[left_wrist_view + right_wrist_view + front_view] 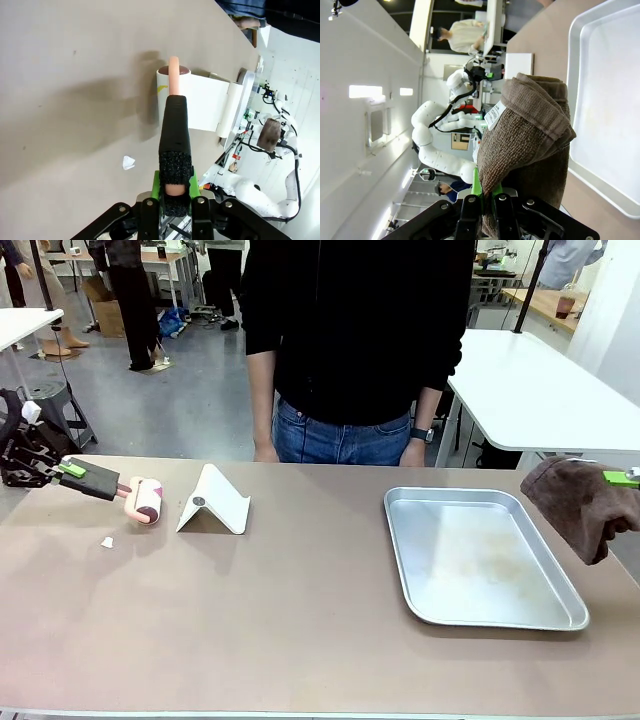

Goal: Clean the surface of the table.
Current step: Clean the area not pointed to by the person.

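The beige-brown table (300,630) spans the front view. At its far left, my left gripper (70,468) is shut on the peach handle (98,482) of a pink lint roller (148,500), whose head rests on the tabletop. In the left wrist view my left gripper (175,185) clamps that handle (175,130), and the roller (172,92) points away over the table (75,75). A small white paper scrap (107,541) (128,162) lies beside the roller. Off the table's right edge, my right gripper (625,478) (487,192) is shut on a hanging brown cloth (575,502) (530,135).
A white folded stand (213,502) (210,107) sits just right of the roller. A shiny metal tray (480,555) (610,100) lies on the right half. A person in a black top stands at the far edge, hands (265,452) down by the table.
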Available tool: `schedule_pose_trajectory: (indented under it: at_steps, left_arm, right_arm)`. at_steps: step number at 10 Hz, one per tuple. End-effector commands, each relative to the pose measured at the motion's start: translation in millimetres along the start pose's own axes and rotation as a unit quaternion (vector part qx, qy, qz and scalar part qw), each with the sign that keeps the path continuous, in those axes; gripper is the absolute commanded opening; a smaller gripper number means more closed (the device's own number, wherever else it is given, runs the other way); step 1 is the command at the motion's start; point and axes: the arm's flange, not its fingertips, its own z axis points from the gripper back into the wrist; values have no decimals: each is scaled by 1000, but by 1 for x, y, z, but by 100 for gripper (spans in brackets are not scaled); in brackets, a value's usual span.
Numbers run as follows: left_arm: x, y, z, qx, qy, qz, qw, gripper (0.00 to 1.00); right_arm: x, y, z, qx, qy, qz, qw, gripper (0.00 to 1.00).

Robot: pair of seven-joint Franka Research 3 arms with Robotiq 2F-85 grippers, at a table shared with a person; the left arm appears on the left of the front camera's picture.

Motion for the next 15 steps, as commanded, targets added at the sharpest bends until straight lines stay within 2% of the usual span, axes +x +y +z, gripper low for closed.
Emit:
schedule_pose_trajectory:
  at_steps: [1, 4, 7, 8, 10, 13, 15]
  left_arm:
    - [4, -15, -3, -8, -2, 3, 1000, 22]
    - [-7, -21, 17, -29, -17, -18, 999, 22]
    - [-65, -16, 86, -22, -48, -80, 995, 22]
    - [-85, -4, 106, -25, -41, -90, 995, 22]
    - [-126, 31, 134, -20, -58, -94, 994, 22]
    - [-154, 65, 142, -22, -57, -79, 995, 22]
    - [-159, 82, 135, -13, -56, -64, 996, 22]
  right_arm:
    - [1, 5, 4, 7, 2, -2, 1000, 7]
    - [1, 5, 4, 7, 2, -2, 1000, 7]
    - [1, 5, 4, 7, 2, -2, 1000, 7]
    - [1, 5, 4, 7, 2, -2, 1000, 7]
    - [1, 5, 4, 7, 2, -2, 1000, 7]
    - [1, 5, 4, 7, 2, -2, 1000, 7]
    - [1, 5, 4, 7, 2, -2, 1000, 7]
